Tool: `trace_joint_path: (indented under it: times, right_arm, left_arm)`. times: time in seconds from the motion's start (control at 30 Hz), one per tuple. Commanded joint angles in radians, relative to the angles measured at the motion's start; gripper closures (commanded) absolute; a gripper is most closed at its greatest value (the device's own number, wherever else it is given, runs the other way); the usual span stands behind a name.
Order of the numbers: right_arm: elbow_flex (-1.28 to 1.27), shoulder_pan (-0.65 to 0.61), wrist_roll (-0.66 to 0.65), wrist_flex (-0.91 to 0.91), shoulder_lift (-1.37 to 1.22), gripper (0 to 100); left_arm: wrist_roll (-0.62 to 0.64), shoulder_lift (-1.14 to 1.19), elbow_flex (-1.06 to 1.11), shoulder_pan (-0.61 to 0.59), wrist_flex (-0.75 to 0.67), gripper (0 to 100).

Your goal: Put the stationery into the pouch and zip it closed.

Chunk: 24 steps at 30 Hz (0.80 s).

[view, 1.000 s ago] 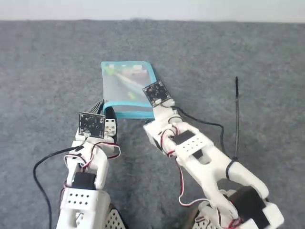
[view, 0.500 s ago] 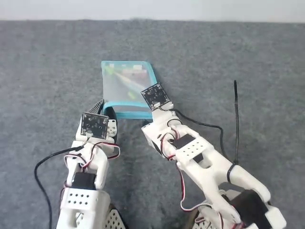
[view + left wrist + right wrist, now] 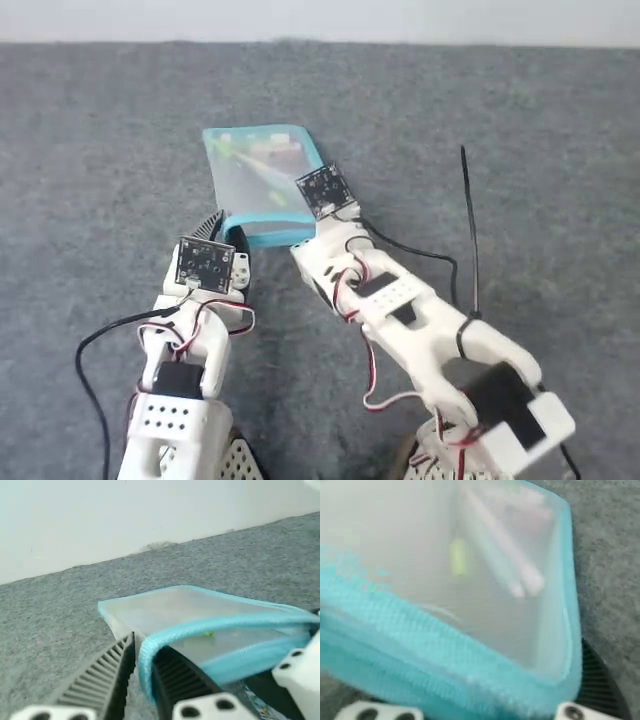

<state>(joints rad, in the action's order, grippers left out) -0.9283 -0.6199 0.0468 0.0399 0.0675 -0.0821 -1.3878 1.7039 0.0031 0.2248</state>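
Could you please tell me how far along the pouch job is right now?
Done: the stationery lies inside the pouch, visible through its clear side. In hand: the left gripper pinches the pouch's blue edge, and the right gripper sits at that same near edge. Left: the mouth looks agape in the left wrist view, so zipping remains.

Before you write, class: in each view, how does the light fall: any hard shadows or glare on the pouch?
High view: soft, even light, no glare on the pouch, faint shadows on the table. Left wrist view: bright wall behind, pouch evenly lit. Right wrist view: light passes through the pouch; stationery shows inside.
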Motion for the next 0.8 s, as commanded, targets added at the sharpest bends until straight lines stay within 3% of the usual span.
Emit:
trace_joint_path:
  times: [0.0, 0.23, 0.43, 0.6, 0.77]
  right_arm:
    - [0.069, 0.067, 0.008, 0.031, -0.012, 69.1]
    - [0.058, 0.108, 0.006, 0.010, -0.018, 70.7]
    - [0.058, 0.108, 0.005, -0.033, -0.018, 99.8]
    - [0.051, 0.110, 0.003, -0.090, -0.010, 94.1]
    - [0.120, 0.170, -0.012, -0.380, 0.053, 98.9]
  left_arm:
    - [-0.012, 0.003, -0.012, 0.011, -0.037, 99]
    - [-0.012, 0.005, -0.012, 0.012, -0.035, 99]
    - [-0.012, 0.008, -0.012, 0.012, -0.035, 99]
    - [-0.012, 0.008, -0.012, 0.012, -0.035, 99]
    - [-0.012, 0.009, -0.012, 0.012, -0.035, 99]
